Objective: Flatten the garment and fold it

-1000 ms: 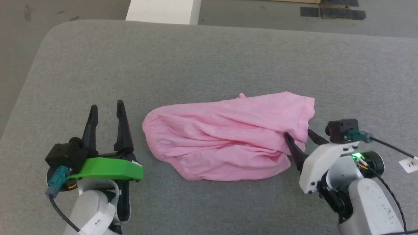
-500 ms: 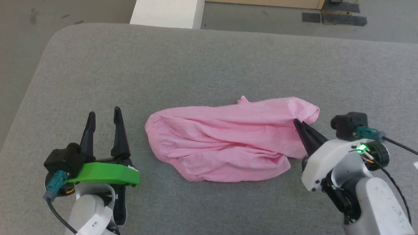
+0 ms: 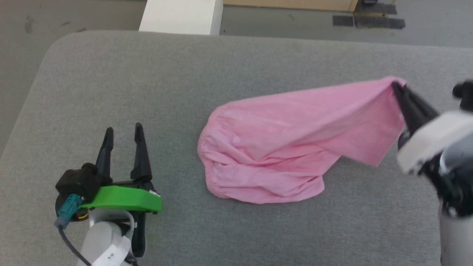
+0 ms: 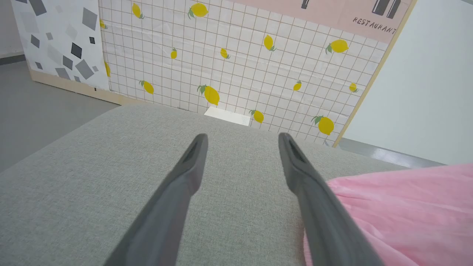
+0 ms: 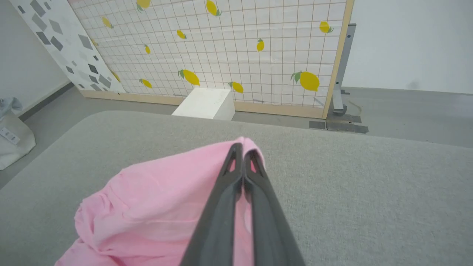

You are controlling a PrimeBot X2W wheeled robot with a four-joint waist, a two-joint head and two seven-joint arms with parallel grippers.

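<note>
Right gripper [image 3: 396, 87] clamped on garment [image 3: 281, 147] corner; left gripper [image 3: 123, 129] wide, empty. Grey fabric surface [image 3: 184, 74], lemon-tile panel [image 5: 240, 44] far.

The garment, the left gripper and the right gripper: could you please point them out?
garment [image 3: 273, 147], head view, wrinkled middle
left gripper [image 3: 123, 127], head view, between its fingertips
right gripper [image 5: 243, 148], right wrist view, between its fingertips

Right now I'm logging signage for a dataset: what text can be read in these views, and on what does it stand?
"RESTAURANT": printed on the pink wall panel, left wrist view.
White label on the left forearm: has marks, too blurred to read.
White tag on the pale bag: too small to read.
</note>
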